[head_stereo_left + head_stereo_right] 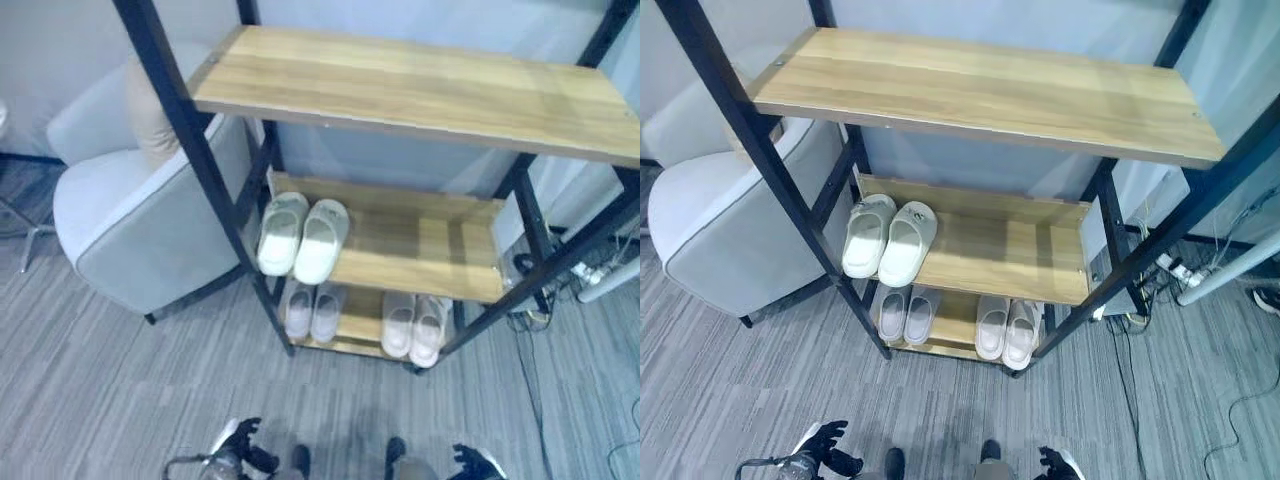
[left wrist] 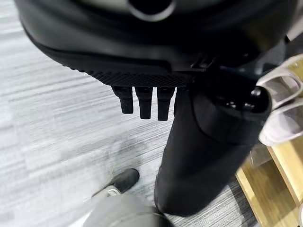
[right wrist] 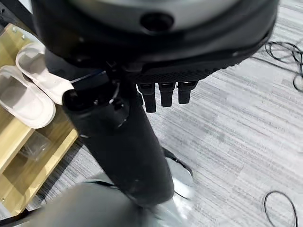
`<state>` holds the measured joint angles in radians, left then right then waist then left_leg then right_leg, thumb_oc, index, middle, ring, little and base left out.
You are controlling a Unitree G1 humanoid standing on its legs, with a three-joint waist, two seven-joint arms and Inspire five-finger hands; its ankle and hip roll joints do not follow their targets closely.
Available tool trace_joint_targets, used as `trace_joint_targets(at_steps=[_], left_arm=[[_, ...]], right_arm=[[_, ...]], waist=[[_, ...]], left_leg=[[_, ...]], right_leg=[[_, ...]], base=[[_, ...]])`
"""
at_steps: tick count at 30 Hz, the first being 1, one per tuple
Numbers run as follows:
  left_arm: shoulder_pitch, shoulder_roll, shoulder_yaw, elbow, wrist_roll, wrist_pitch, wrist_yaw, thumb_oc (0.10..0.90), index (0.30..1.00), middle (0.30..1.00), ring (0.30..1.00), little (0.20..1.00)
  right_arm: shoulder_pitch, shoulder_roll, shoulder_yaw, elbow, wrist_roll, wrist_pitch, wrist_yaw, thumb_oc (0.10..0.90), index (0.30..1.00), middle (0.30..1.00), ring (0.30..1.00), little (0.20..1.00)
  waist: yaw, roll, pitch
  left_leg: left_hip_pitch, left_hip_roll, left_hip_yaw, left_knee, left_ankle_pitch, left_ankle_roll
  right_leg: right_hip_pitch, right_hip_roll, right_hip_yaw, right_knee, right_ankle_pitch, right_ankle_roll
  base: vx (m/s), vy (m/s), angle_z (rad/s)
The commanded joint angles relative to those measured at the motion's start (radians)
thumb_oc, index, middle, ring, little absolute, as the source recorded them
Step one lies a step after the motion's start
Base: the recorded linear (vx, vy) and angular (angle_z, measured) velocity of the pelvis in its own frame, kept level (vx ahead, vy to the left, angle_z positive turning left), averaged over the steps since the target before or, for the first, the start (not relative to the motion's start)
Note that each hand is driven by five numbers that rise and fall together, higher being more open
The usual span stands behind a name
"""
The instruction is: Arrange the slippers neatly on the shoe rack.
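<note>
The shoe rack point(image 1: 420, 90) has black posts and four wooden shelves. A pale green-white pair of slippers point(image 1: 303, 235) lies side by side at the left end of the second shelf from the top. Two more pairs lie on the shelf below: a lilac pair point(image 1: 312, 310) at the left and a pale pink pair point(image 1: 415, 325) at the right. My left hand point(image 1: 238, 448) and right hand point(image 1: 470, 462) hang low over the floor in front of the rack, well away from it. Both are open, fingers point(image 2: 142, 101) straight and holding nothing. The right wrist view catches the pink slippers point(image 3: 28, 90) past the hand point(image 3: 165, 94).
A grey armchair point(image 1: 130, 210) with a beige cushion stands against the rack's left side. A power strip and cables point(image 1: 600, 272) lie on the floor to the right of the rack. Grey striped carpet point(image 1: 120, 400) lies between me and the rack.
</note>
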<state>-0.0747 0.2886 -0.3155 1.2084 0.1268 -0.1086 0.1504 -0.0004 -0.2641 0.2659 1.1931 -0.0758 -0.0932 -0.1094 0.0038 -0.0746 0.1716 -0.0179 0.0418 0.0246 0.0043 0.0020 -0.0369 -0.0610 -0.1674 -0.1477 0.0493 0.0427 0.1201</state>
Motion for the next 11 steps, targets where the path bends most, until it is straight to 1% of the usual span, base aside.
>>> trace_joint_targets(at_steps=[1, 3, 5, 11], left_arm=[[-0.027, -0.038, 0.008, 0.008, 0.026, -0.022, 0.005, 0.8, 0.9, 0.9, 0.9, 0.9], [-0.025, -0.041, 0.014, 0.014, 0.025, -0.023, 0.004, 0.8, 0.9, 0.9, 0.9, 0.9], [-0.029, -0.046, 0.012, 0.018, 0.028, -0.023, 0.003, 0.8, 0.9, 0.9, 0.9, 0.9], [-0.032, -0.064, -0.012, 0.012, 0.041, -0.024, -0.004, 0.8, 0.9, 0.9, 0.9, 0.9]], right_arm=[[-0.004, -0.016, 0.03, -0.023, -0.009, -0.016, -0.014, 0.8, 0.9, 0.9, 0.9, 0.9], [-0.005, -0.018, 0.041, -0.019, -0.023, -0.016, -0.016, 0.8, 0.9, 0.9, 0.9, 0.9], [-0.004, -0.023, 0.05, -0.013, -0.041, -0.015, -0.021, 0.8, 0.9, 0.9, 0.9, 0.9], [0.009, -0.024, 0.072, 0.035, -0.083, -0.003, -0.023, 0.8, 0.9, 0.9, 0.9, 0.9]], waist=[[0.018, -0.006, -0.093], [0.019, -0.006, -0.106], [0.016, -0.007, -0.111], [0.003, -0.002, -0.114]], left_leg=[[-0.037, -0.048, 0.03, -0.062, -0.014, 0.016], [-0.042, -0.038, 0.037, -0.08, 0.003, 0.002], [-0.043, -0.031, 0.034, -0.088, 0.01, -0.006], [-0.021, -0.015, 0.023, -0.091, 0.021, -0.018]], right_leg=[[0.072, 0.055, 0.011, -0.021, -0.09, 0.028], [0.09, 0.065, 0.015, -0.081, -0.083, 0.026], [0.102, 0.071, 0.015, -0.112, -0.077, 0.025], [0.124, 0.083, 0.005, -0.126, -0.073, 0.012]], base=[[-0.04, -0.074, -0.13], [-0.06, -0.061, -0.22], [-0.07, -0.051, -0.18], [-0.02, -0.037, 0.07]])
